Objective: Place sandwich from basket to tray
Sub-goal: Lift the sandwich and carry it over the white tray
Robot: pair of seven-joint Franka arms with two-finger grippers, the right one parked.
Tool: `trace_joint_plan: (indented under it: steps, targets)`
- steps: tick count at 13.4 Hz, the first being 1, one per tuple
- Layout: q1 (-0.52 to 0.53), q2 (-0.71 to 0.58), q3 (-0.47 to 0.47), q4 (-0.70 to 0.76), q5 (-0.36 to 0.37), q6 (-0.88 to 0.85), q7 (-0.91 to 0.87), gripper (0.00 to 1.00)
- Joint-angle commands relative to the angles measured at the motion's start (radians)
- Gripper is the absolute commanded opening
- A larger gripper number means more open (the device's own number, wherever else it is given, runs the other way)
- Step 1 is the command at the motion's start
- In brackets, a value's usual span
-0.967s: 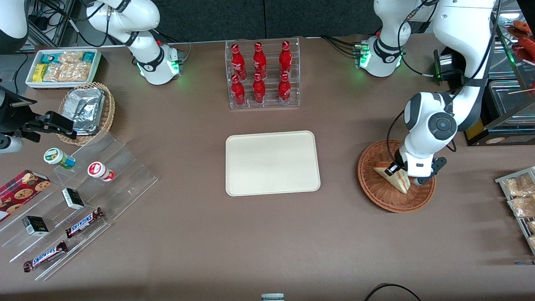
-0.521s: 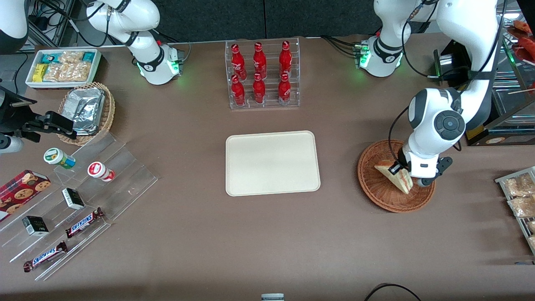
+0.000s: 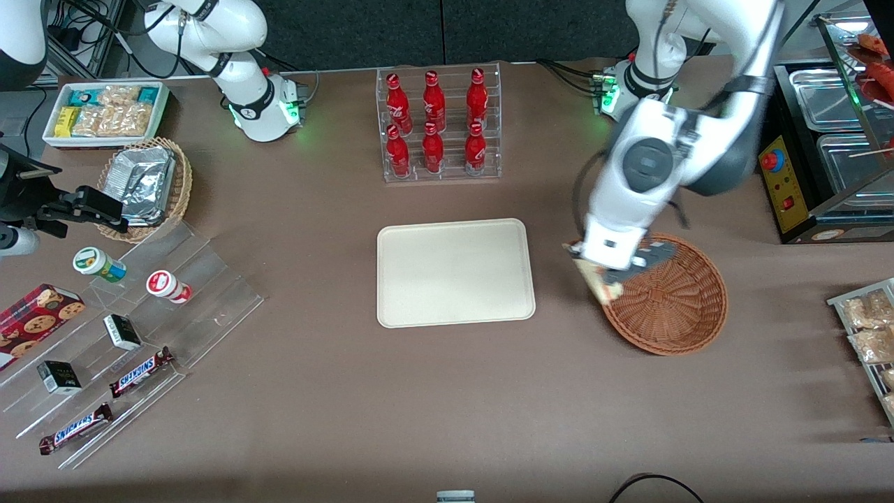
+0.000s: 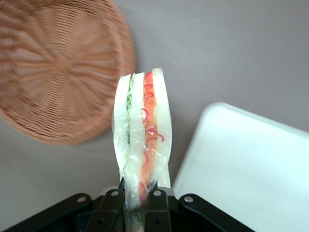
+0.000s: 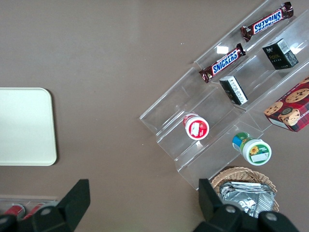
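Note:
My left gripper [image 3: 605, 274] is shut on the sandwich [image 3: 592, 278], a plastic-wrapped white wedge with red-orange and green layers. It hangs in the air over the rim of the reddish-brown wicker basket [image 3: 674, 302], on the side nearest the tray [image 3: 454, 272]. The wrist view shows the sandwich [image 4: 142, 130] standing upright out of the gripper [image 4: 140, 203], with the basket [image 4: 58, 67] to one side below and a corner of the cream tray [image 4: 251, 164] to the other. The basket holds nothing. The tray's surface is bare.
A clear rack of red bottles [image 3: 440, 126] stands farther from the front camera than the tray. A stepped acrylic shelf with snacks [image 3: 140, 328], a tan basket of foil packs [image 3: 147, 185] and a white bin [image 3: 105, 112] lie toward the parked arm's end. Metal pans [image 3: 831, 140] and a snack rack [image 3: 869, 335] flank the basket.
The gripper has lifted the sandwich out of the basket and carried it over the rim toward the tray. The arm has swung the same way.

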Motion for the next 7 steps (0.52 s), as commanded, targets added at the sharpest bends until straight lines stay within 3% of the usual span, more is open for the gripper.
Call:
trace_joint_plan:
  steps: [1, 5, 7]
  targets:
    - [-0.12, 0.127, 0.016, 0.151, -0.044, -0.02, -0.034, 0.0]
    - [-0.252, 0.308, 0.016, 0.331, -0.046, -0.005, -0.078, 0.0]
    - [-0.304, 0.362, 0.016, 0.354, -0.046, 0.057, -0.077, 0.0]
